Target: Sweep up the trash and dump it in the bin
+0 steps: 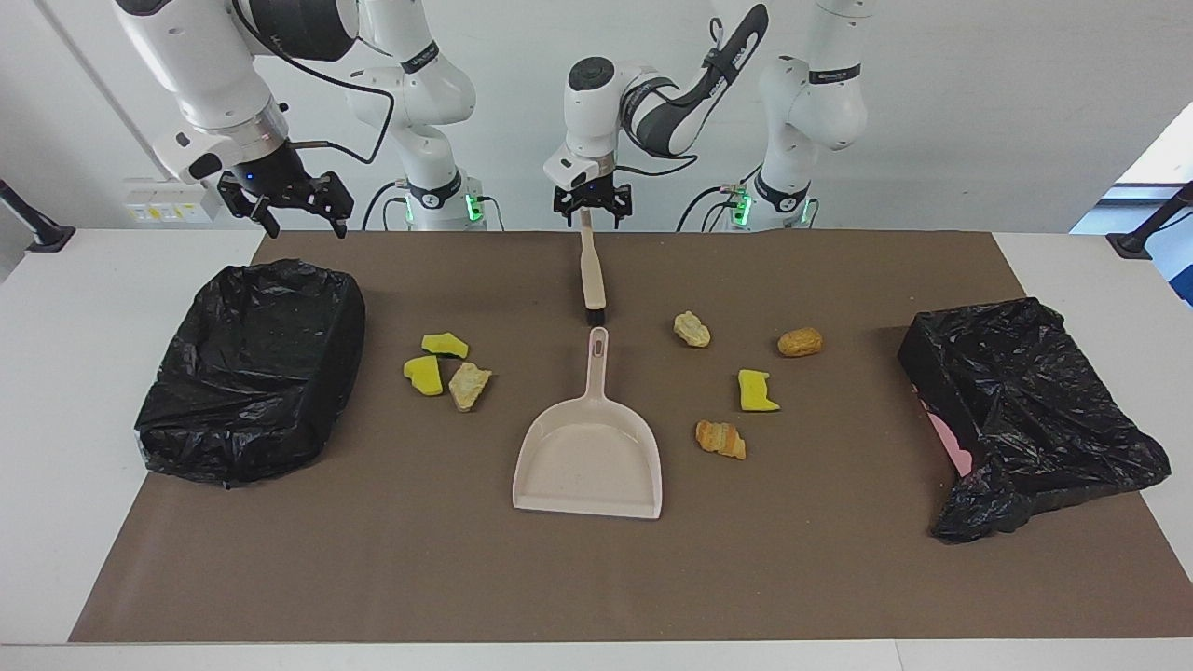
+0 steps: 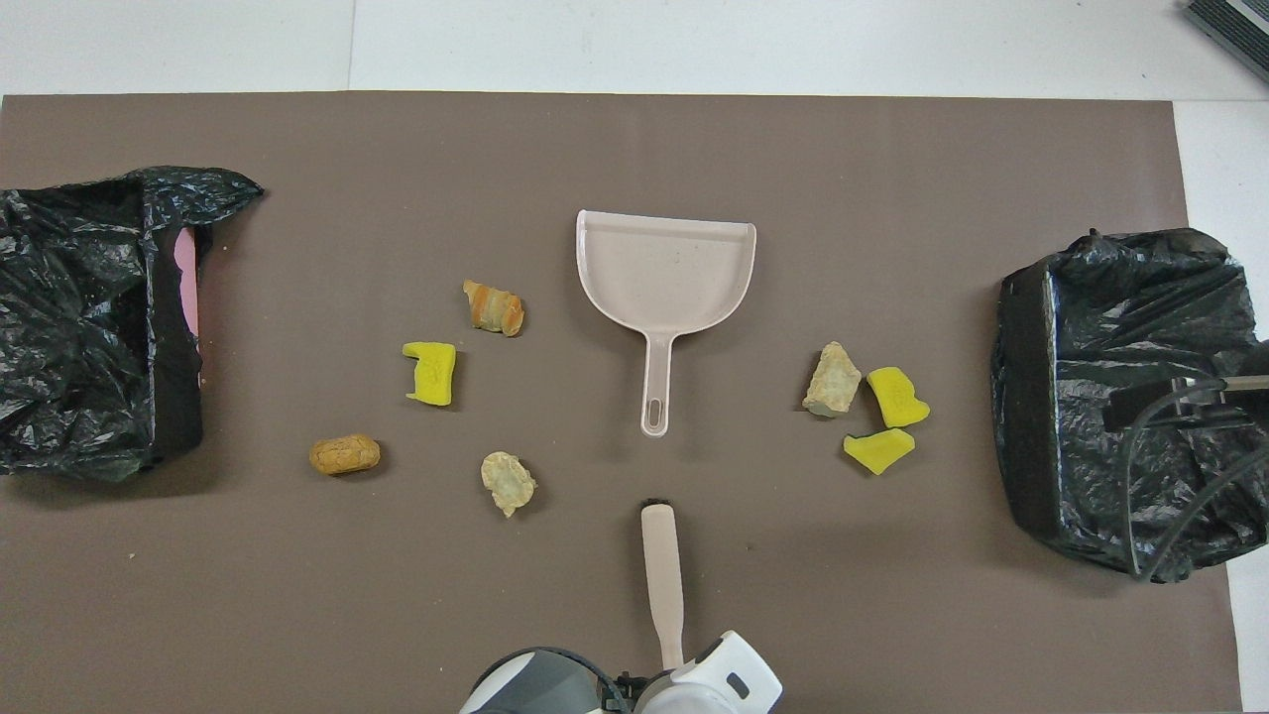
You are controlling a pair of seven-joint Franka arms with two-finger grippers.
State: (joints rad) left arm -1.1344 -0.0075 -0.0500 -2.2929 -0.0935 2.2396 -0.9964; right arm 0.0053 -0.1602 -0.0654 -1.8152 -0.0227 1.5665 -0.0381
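On the brown mat, seven yellow sponge and tan bread-like scraps (image 1: 447, 368) lie scattered beside the beige plastic dustpan (image 1: 589, 461). The left gripper (image 1: 587, 207) hangs released over the beige brush's handle (image 1: 589, 266); the right gripper (image 1: 284, 198), released, waits above the black-lined bin (image 1: 252, 368).

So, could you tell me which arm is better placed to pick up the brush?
Left: the left gripper hangs open over the brush handle's end; the right gripper is over the black-lined bin.

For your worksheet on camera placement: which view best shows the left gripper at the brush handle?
The facing view: the left gripper hangs open at the brush's handle tip. In the overhead view the wrist covers it and only the brush shows.
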